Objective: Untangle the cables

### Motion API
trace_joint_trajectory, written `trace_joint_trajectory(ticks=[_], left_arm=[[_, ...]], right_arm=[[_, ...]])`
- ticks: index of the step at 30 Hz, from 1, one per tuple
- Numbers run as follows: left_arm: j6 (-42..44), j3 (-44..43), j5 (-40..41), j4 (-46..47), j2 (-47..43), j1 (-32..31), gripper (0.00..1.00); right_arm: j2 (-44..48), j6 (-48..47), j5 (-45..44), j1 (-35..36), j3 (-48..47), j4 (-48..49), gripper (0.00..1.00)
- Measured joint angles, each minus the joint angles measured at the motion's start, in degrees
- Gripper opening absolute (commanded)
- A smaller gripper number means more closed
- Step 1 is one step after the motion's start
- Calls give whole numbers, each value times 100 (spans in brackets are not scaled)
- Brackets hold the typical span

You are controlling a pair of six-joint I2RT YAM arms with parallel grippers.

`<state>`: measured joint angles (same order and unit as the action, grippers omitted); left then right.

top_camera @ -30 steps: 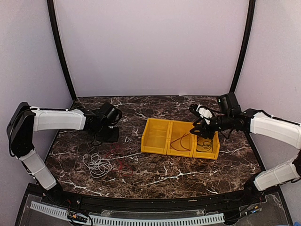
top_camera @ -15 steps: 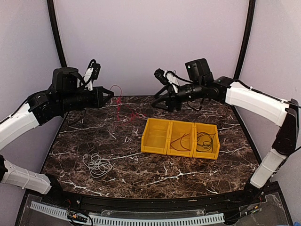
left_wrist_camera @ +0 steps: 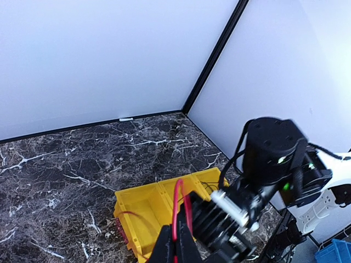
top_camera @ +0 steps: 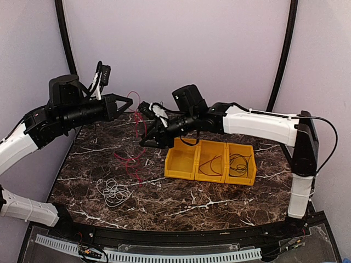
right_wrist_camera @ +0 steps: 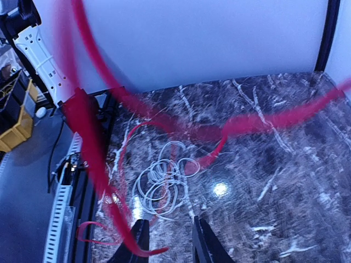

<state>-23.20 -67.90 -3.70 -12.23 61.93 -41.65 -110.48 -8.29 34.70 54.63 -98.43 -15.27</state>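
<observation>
My left arm (top_camera: 60,118) is lifted high above the table (top_camera: 186,205), on the 10 o'clock side, with the forearm almost level and pointing toward 3 o'clock. My left claw (top_camera: 125,103) is fully closed, and it pinches the red cable (top_camera: 131,156) between its tips. From this grip one short loop of the cable stands up, and the rest hangs down in loose bends until it reaches the marble surface near 9 o'clock.

My right arm (top_camera: 258,123) is stretched far across the table toward 9 o'clock, over the yellow bin (top_camera: 178,172), and it ends just under my left claw. My right claw (right_wrist_camera: 169,224) has its fingers (right_wrist_camera: 140,238) apart, with a free gap between them. A blurred red strand passes close by one finger, but I cannot tell if it touches.

The white cable (top_camera: 113,192) lies in a small coil on the table at 8 o'clock, apart from the red one. The black cable (top_camera: 239,163) lies in the bin compartment nearest to 3 o'clock.
</observation>
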Motion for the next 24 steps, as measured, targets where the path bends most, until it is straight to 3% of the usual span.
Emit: trace_joint_trajectory(ticks=[2,12,13,15,17,24], left_arm=[[-39,-13,-2,28,-48,-11,0],[-74,-264,168,-282,-195,-63,0],[-50,-323,221,-348,-195,-66,0],[-7,-420,328,-476,-197,-66,0],[33,-463,417,-520,-197,-70,0],[79,-1106,680,116,-496,-61,0]], right_arm=[[-173,199,236,26,175,166,0],[-319,699,804,52,855,1364,0],[-319,710,804,52,887,1484,0],[-319,713,804,52,957,1679,12],[-330,704,789,52,994,1805,16],[-970,682,597,52,1165,1150,18]])
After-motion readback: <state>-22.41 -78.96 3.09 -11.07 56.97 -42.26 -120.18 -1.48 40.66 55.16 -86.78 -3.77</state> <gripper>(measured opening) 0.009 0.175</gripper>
